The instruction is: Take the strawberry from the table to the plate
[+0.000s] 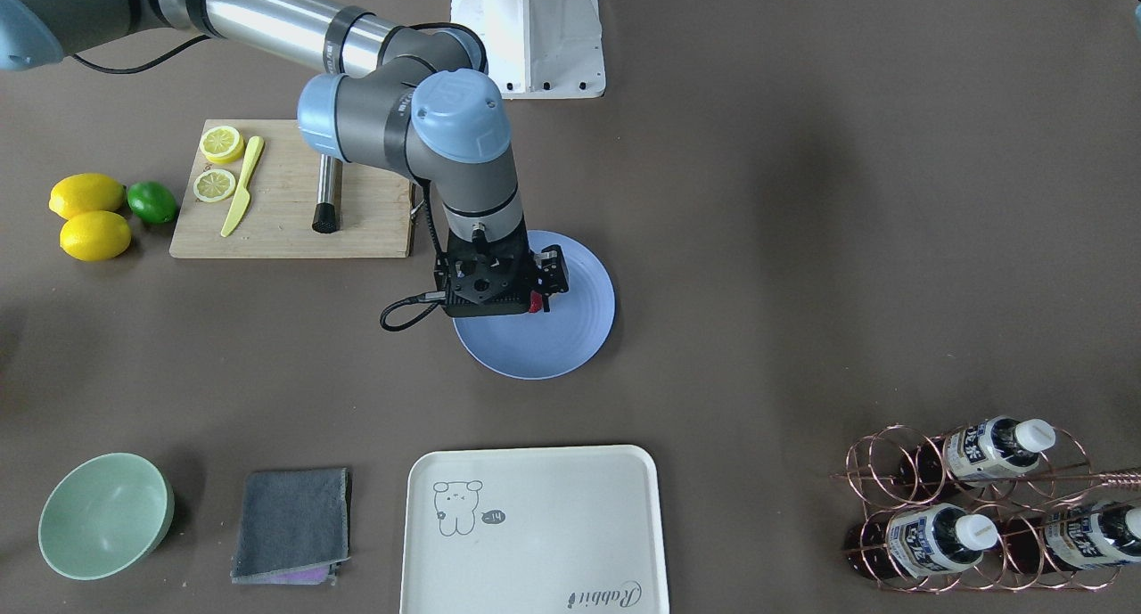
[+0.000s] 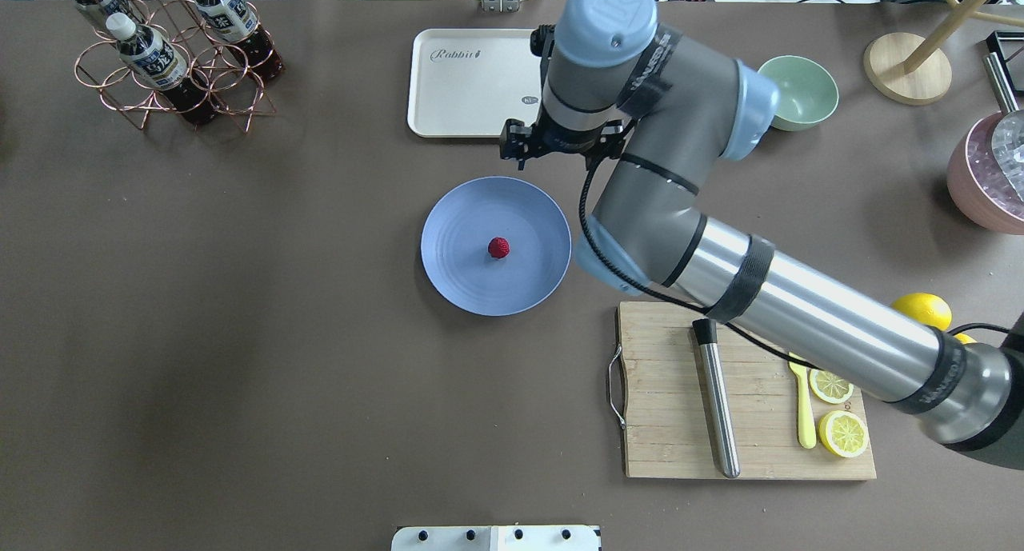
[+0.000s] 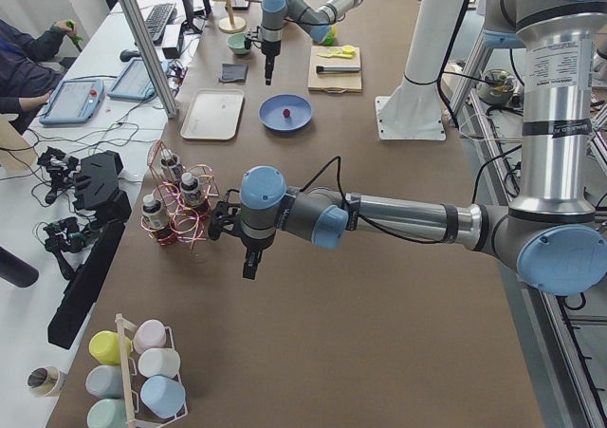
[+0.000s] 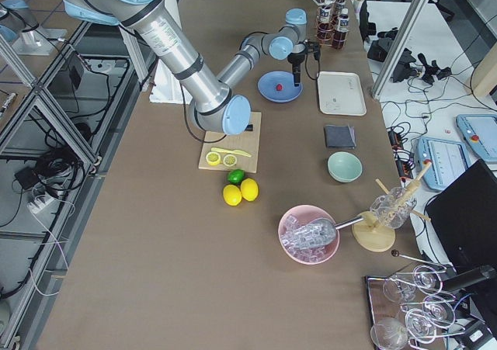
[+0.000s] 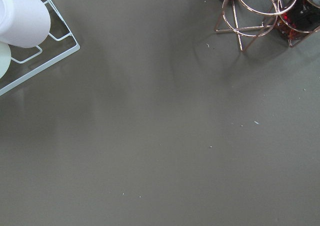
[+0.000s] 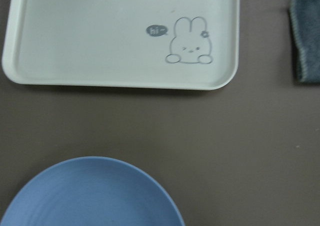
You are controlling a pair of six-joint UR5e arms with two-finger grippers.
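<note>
The dark-red strawberry (image 2: 498,248) lies loose in the middle of the round blue plate (image 2: 456,215) on the grey-brown table (image 2: 240,335). From the front, only a sliver of the strawberry (image 1: 536,304) shows beside the right wrist. My right gripper (image 4: 296,80) hangs raised over the plate's far edge, toward the cream tray, holding nothing. Its fingers are hidden under the wrist, so I cannot tell their state. The right wrist view shows part of the plate, the cream tray and the grey cloth. My left gripper (image 3: 248,269) hovers over bare table far from the plate; I cannot tell whether it is open or shut.
A cream tray (image 2: 472,87) and a grey cloth (image 1: 292,525) lie beyond the plate. A wooden cutting board (image 2: 664,391) carries lemon slices, a yellow knife and a steel rod. A mint bowl (image 2: 798,92), lemons, a lime and a copper bottle rack (image 2: 172,63) stand around.
</note>
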